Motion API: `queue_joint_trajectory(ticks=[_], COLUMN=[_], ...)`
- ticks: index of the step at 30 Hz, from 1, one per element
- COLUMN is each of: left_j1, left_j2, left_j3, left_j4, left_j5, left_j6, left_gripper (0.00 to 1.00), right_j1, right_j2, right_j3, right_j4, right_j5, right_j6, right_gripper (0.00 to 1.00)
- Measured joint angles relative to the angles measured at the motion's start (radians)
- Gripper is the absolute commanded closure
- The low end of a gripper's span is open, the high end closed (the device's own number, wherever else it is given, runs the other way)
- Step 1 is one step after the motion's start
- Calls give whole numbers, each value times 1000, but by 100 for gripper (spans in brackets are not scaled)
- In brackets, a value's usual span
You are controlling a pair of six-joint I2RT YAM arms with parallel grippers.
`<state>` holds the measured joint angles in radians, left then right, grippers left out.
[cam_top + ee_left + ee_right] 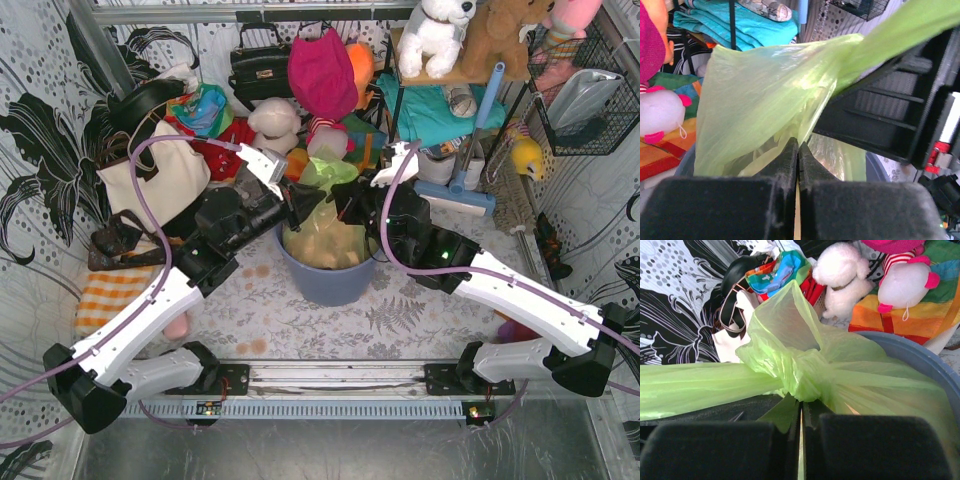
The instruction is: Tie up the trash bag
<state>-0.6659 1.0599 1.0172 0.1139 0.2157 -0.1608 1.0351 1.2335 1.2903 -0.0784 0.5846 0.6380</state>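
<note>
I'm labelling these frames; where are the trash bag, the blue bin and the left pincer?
trash bag (807, 374): right wrist view, on its bunched green twist.
blue bin (330, 286): top external view, on its front outer wall.
left pincer (798, 150): left wrist view, between its shut fingertips.

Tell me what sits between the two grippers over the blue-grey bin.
The gathered neck of the thin translucent lime-green trash bag, flanked by left gripper and right gripper in the top external view; knotted, per right wrist.
</note>
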Motion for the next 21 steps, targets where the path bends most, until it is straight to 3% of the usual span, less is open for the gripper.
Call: queue_joint_trajectory(ticks=[12, 21], left_j1=[0, 0], left_j2=[-60, -84], left_j3=[0, 0], left_j4=[-42, -83], left_j5=[136, 202], left_j6=[3, 7], left_gripper=[100, 100], right_j1=[5, 6], right_j2=[22, 47], right_j3=[-151, -240], right_j4=[332, 690], right_j5=[95, 140], right_j6=[-75, -222], right_gripper=[100, 100])
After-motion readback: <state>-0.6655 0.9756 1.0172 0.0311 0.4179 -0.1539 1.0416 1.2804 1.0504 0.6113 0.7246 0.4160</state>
